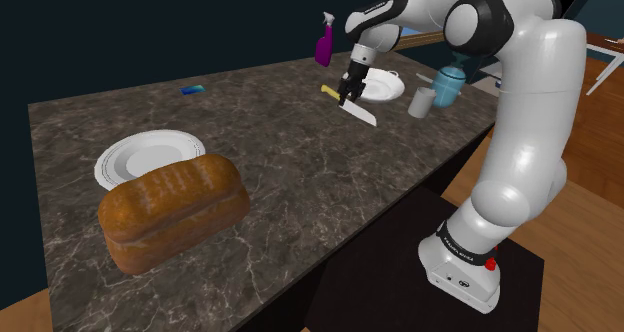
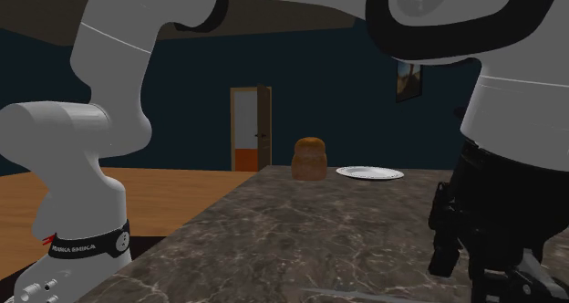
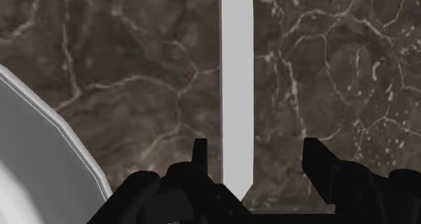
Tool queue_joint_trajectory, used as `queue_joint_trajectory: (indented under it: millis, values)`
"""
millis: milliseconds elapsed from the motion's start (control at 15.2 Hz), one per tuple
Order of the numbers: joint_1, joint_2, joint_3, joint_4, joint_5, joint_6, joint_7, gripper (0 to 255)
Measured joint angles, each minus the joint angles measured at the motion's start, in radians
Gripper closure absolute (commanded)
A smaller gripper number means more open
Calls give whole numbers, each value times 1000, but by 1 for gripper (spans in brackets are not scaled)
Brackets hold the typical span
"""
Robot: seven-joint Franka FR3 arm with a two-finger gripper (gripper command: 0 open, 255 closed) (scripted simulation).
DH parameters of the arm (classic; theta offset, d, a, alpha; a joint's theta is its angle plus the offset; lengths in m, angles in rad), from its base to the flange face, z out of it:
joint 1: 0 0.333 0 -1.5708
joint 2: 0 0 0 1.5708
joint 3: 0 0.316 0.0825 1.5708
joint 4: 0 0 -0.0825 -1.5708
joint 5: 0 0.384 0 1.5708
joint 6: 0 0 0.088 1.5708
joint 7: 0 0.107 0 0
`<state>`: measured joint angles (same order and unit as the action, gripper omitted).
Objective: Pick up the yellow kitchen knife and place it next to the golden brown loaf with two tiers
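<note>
Yellow-handled, pale-bladed kitchen knife [image 1: 362, 114] lies ungrasped; black gripper [image 1: 348, 94], jaws open, straddles its blade [image 3: 236, 81]. Lift and placement beside brown two-tier loaf [image 1: 172, 212] outstanding.

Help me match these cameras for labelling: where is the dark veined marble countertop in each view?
Shoulder view: the dark veined marble countertop runs from lower left to upper right.
Second exterior view: the countertop spreads across the lower middle, receding toward the back.
Wrist view: the countertop lies beneath the pale knife blade.
Shared landmark: the golden brown loaf beside a round white plate, in both exterior views.
</note>
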<state>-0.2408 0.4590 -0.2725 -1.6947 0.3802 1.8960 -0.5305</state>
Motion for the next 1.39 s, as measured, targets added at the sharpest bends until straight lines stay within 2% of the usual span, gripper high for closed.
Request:
queue_joint_trajectory:
  millis: [660, 1386]
  values:
    - [1, -4, 1, 2, -1, -5, 2, 255]
    - [3, -55, -8, 66, -25, -115, 38, 255]
